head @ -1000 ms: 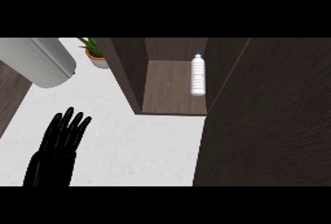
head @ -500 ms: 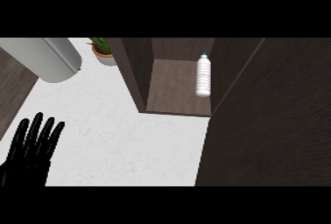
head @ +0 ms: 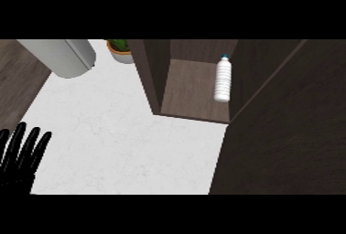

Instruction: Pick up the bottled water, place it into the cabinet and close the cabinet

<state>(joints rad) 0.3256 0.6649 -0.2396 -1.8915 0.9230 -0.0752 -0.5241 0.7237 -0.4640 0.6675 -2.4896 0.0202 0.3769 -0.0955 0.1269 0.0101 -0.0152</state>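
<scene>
The bottled water (head: pixel 223 78), white with a blue cap, stands inside the dark wooden cabinet (head: pixel 196 91) against its right inner wall. The cabinet's door (head: pixel 283 128) is swung open and fills the right side of the view. My left hand (head: pixel 20 155) shows at the lower left edge, black, fingers straight and spread upward, holding nothing and far from the bottle. No right hand shows anywhere in the view.
A grey cylindrical appliance (head: pixel 64 57) lies at the top left. A potted green plant (head: pixel 121 49) stands behind the cabinet's left wall. The white counter (head: pixel 121 137) stretches between my hand and the cabinet, with dark floor (head: pixel 20 87) past its left edge.
My left hand has slid left and down toward the view's corner. The whole view has shifted, so the cabinet and bottle sit further right.
</scene>
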